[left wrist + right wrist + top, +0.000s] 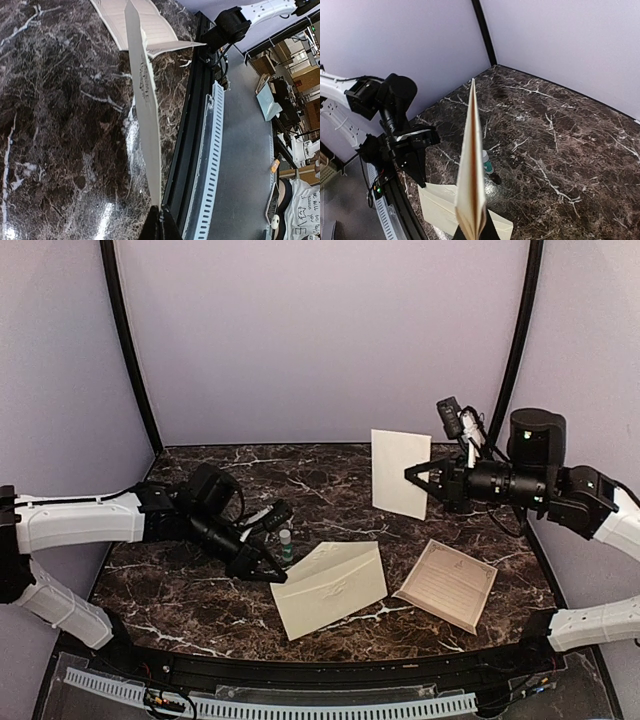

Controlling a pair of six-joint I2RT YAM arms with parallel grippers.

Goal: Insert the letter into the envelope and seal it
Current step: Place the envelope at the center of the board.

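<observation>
The cream envelope (330,587) is held flap side up above the front middle of the marble table. My left gripper (270,571) is shut on its left corner. In the left wrist view the envelope (147,110) runs edge-on away from that gripper (161,212). The tan printed letter (447,583) lies to the right with curled edges and nothing holding it; its near end (150,25) shows beyond the envelope. Above the table at back right, my right gripper (425,478) is shut on a folded cream sheet (400,472), tan inside, held upright (472,170) from the gripper (472,232).
A small bottle with a green label (286,545) stands just behind the envelope's left corner, close to the left fingers; it also shows in the right wrist view (486,162). A black rail (330,670) edges the table's front. Lilac walls enclose the back and sides.
</observation>
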